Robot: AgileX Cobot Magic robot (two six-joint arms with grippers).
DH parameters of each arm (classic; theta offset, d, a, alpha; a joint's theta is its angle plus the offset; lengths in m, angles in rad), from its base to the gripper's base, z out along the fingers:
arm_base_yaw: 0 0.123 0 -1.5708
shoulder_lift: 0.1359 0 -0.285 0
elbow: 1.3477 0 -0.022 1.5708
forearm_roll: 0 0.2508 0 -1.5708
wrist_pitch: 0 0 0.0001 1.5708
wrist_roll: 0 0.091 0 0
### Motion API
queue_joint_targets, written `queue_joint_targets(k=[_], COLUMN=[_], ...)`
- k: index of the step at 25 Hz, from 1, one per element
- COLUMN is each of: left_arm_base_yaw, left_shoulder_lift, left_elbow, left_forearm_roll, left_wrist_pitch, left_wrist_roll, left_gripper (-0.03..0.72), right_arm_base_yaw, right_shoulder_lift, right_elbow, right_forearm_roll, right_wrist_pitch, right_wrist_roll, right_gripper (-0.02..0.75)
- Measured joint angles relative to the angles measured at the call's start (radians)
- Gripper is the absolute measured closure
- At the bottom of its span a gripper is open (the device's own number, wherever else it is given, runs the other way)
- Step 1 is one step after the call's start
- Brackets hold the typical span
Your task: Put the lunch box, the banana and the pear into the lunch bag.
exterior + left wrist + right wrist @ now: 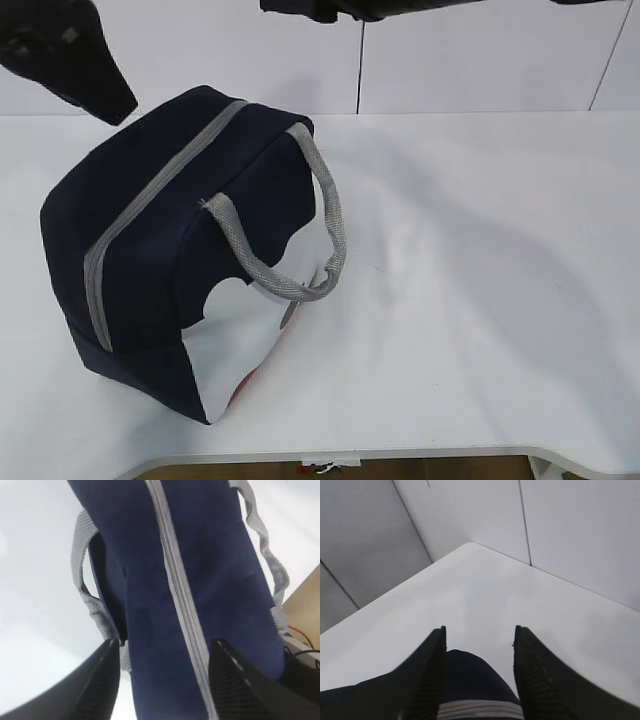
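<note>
The navy lunch bag (170, 230) stands tilted on the left of the white table. Its grey zipper (150, 200) is closed along the top, and one grey handle (330, 230) hangs over the white side panel. My left gripper (162, 680) hovers open above the lunch bag (210, 570), its fingers astride the zipper (175, 580). My right gripper (480, 635) is open too, with one end of the lunch bag (465, 680) showing below between its fingers. The lunch box, the banana and the pear are out of view.
The left arm (70, 55) hangs at the top left and the right arm (330, 8) at the top edge. The white table (480, 300) stretches right of the bag, its front edge (400, 452) close by. A brown surface (305, 615) with cables lies beyond the table edge.
</note>
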Motion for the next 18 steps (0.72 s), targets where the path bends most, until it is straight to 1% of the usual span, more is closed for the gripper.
queue_joint_targets(k=[6,8,12,18], left_arm_base_yaw=[0.000,0.000,0.000,0.000], left_shoulder_lift=[-0.066,-0.104,-0.200,-0.364], left_elbow=[0.002,0.023,0.116,0.312], left_forearm_roll=[0.002,0.002,0.004,0.004], left_wrist_pitch=[0.004,0.004,0.006,-0.019], left_wrist_roll=[-0.054,-0.058,-0.062,-0.062], left_gripper=[0.274,0.274,0.276,0.276], right_arm_base_yaw=[-0.002,-0.002,-0.002,-0.002], right_shoulder_lift=[-0.035,-0.041,-0.047,-0.049], right_elbow=[0.004,0.004,0.004,0.004], right_forearm_roll=[0.000,0.000,0.000,0.000], right_wrist_pitch=[-0.060,-0.069,-0.080,-0.109], right_wrist_roll=[-0.001,-0.001,-0.001,-0.001], right_gripper=[0.372,0.372,0.372,0.372])
